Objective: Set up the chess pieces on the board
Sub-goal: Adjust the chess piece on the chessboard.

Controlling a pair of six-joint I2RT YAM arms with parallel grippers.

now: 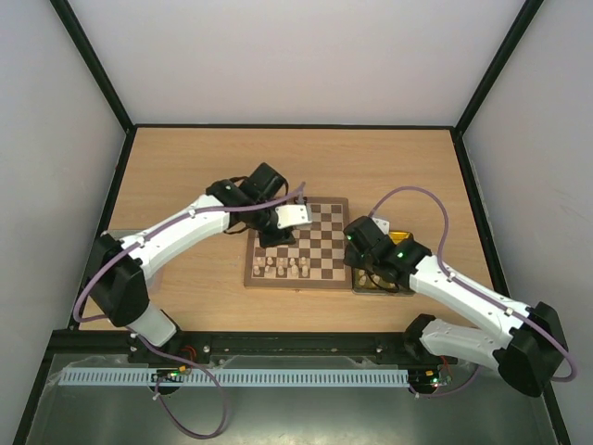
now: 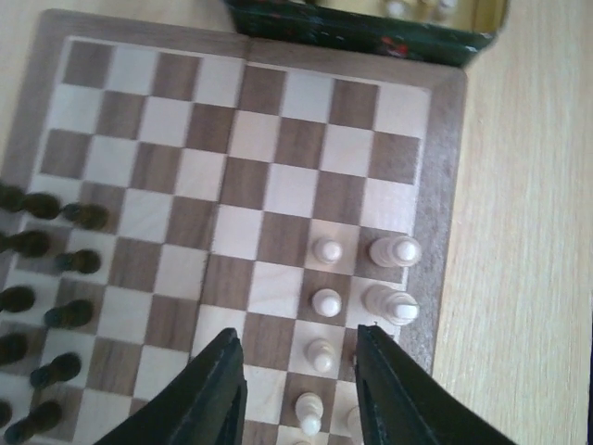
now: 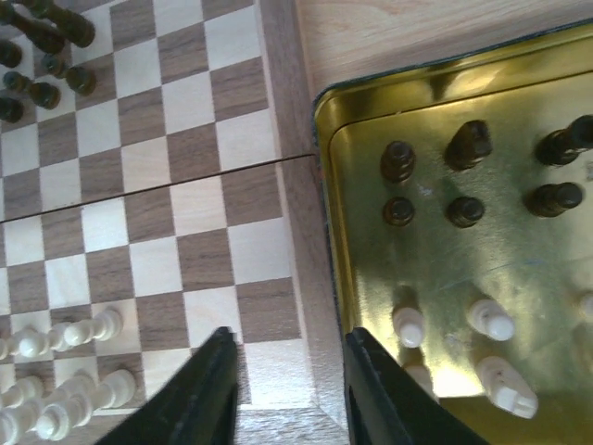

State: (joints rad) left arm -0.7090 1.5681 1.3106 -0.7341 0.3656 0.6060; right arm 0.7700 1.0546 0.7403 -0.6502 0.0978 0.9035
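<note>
The board (image 1: 324, 248) lies mid-table. Cream chess pieces (image 1: 287, 267) stand along its near edge, and dark chess pieces (image 2: 56, 260) line the opposite side. My left gripper (image 2: 298, 334) hovers open over the cream rows. A cream pawn (image 2: 321, 355) stands below its fingers, touched by neither. My right gripper (image 3: 289, 336) is open and holds nothing, above the board's corner (image 3: 278, 371) beside the gold tray (image 3: 445, 269). More dark pieces (image 3: 468, 144) and cream pieces (image 3: 491, 320) lie in that tray.
The gold tray (image 1: 384, 287) sits against the board's right edge, its dark outer wall (image 2: 371, 32) showing in the left wrist view. A grey metal tray (image 1: 278, 417) runs below the arm bases. Black frame posts and white walls enclose the table.
</note>
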